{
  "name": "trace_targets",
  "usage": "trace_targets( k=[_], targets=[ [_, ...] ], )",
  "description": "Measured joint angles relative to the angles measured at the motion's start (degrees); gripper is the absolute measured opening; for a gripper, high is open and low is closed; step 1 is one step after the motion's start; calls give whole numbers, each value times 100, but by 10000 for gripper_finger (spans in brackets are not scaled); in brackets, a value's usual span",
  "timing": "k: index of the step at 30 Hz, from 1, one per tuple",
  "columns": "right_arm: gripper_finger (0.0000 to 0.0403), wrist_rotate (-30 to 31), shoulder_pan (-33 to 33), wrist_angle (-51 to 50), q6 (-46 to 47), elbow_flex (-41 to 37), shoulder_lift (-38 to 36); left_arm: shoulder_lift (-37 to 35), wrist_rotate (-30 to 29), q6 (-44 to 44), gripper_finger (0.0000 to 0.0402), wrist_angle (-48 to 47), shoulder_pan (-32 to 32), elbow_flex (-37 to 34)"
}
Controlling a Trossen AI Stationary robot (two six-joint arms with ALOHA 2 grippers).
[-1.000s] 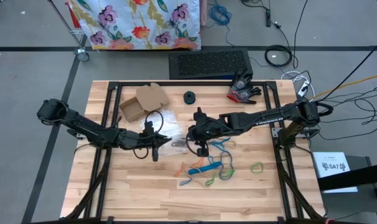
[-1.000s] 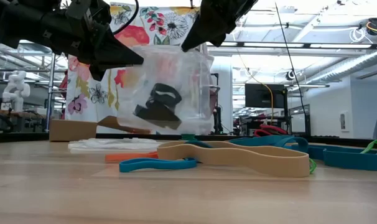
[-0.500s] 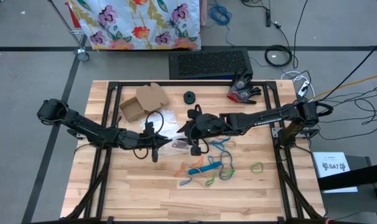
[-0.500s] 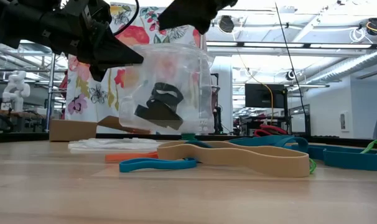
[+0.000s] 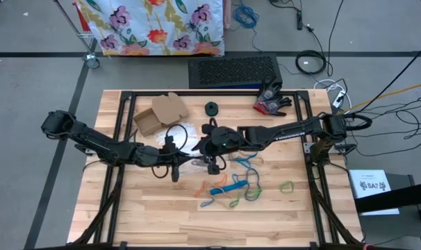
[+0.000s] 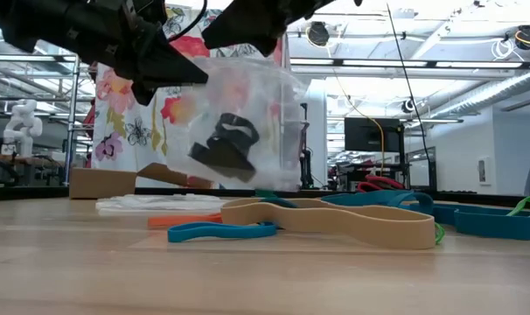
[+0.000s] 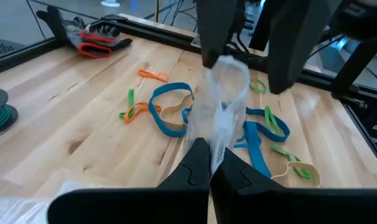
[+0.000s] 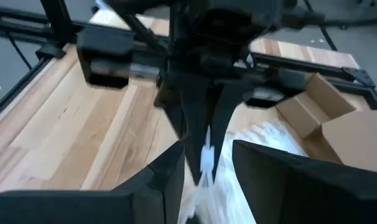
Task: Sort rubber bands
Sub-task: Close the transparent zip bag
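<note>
Above the table's (image 5: 113, 208) middle, the left gripper (image 5: 185, 160) pinches the rim of a clear bag (image 6: 239, 122) between fingers pressed tight together, holding it clear of the wood. Black bands (image 6: 226, 147) lie bunched inside the bag. The right gripper (image 5: 209, 154) hovers at the bag's opposite side with its jaws apart, one finger (image 7: 216, 28) on each side of the upper rim, and grips nothing that can be seen. Seen from the left wrist, the bag's thin plastic runs up from the closed fingertips (image 7: 204, 158) toward the other arm's spread fingers.

Loose rubber bands (image 5: 231, 186) lie scattered on the wood between the centre and the front edge, toward the right side: blue, green, orange and tan loops, some overlapping, with one green loop (image 5: 287, 186) apart nearer the right edge. A long tan band (image 6: 335, 220) and a blue one (image 6: 217, 231) lie closest to the low camera.

Toward the back edge sit a cardboard box (image 5: 158, 114), a small dark spool (image 5: 211, 107) and a red-and-black glove (image 5: 271, 101). More clear bags (image 5: 179, 133) lie flat beside the box
</note>
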Motion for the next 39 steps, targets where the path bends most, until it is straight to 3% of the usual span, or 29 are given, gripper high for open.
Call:
trace_targets(
  k=[39],
  targets=[
    [119,18,-17,-74,-20,-4,87,2,219,113,0,191,103,77]
  ],
)
